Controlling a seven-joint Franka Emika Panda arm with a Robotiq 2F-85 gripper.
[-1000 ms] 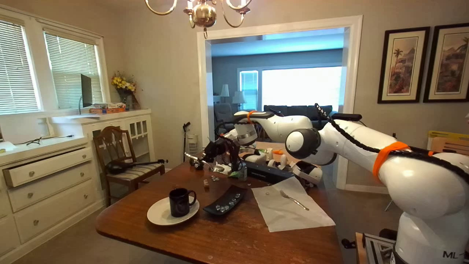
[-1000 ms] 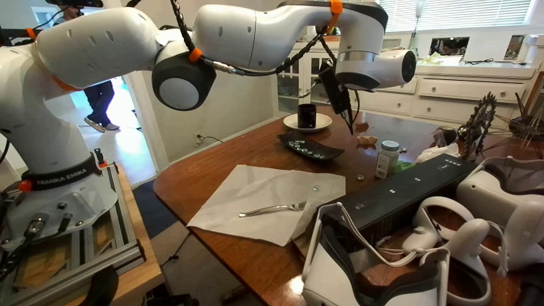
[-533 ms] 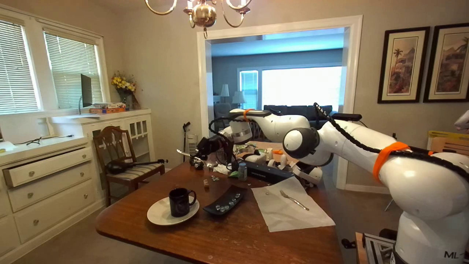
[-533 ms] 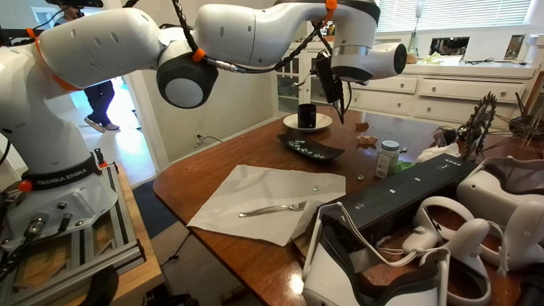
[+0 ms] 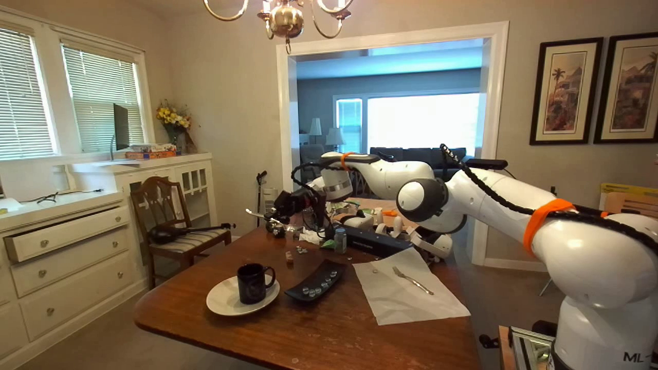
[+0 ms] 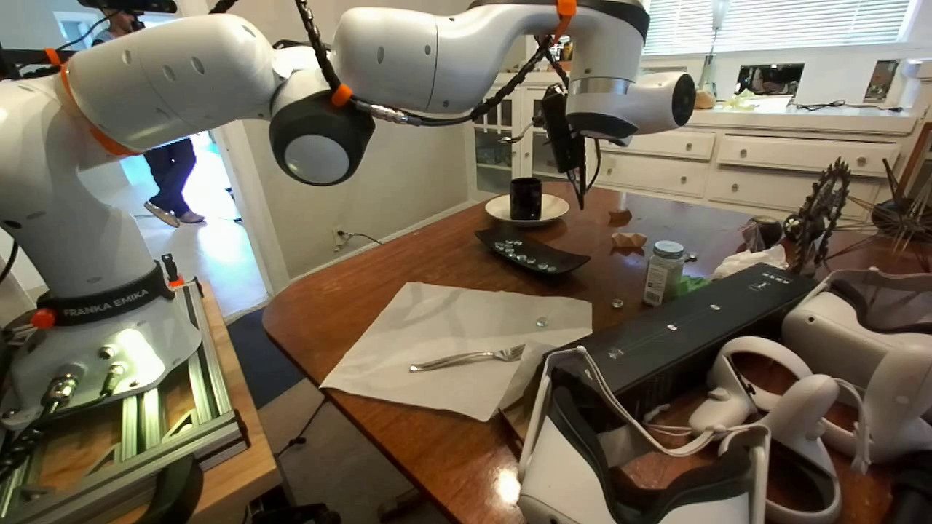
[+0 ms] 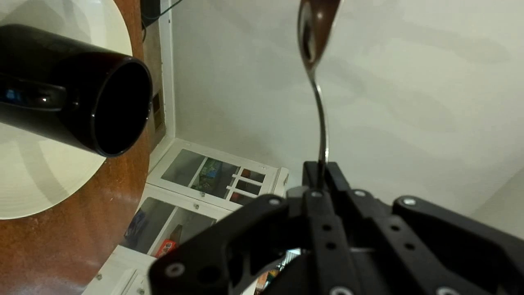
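My gripper [image 7: 321, 174] is shut on the handle of a metal spoon [image 7: 317, 45], whose bowl points away from the fingertips. In an exterior view the spoon [image 5: 255, 213] sticks out in the air beyond the black gripper [image 5: 277, 209]; it also shows in an exterior view [image 6: 514, 138], held above table height. A black mug [image 5: 252, 284] stands upright on a white plate [image 5: 220, 300]. In the wrist view the mug [image 7: 73, 86] and plate [image 7: 53, 180] lie to the left, apart from the spoon. A black curved tray [image 6: 562, 262] with several clear glass beads is beside the plate.
A fork [image 6: 466, 359] and a bead lie on white paper [image 6: 408, 327]. A lidded jar [image 6: 664, 273], a long black box [image 6: 699, 327], white headsets [image 6: 575, 466], small folded pieces [image 6: 628, 240] and a chainring sculpture [image 6: 823, 211] stand on the wooden table [image 5: 329, 329].
My gripper has moved up and to the left in both exterior views, with the spoon still held, mostly in the first half second. A bright light patch now falls on the robot's base.
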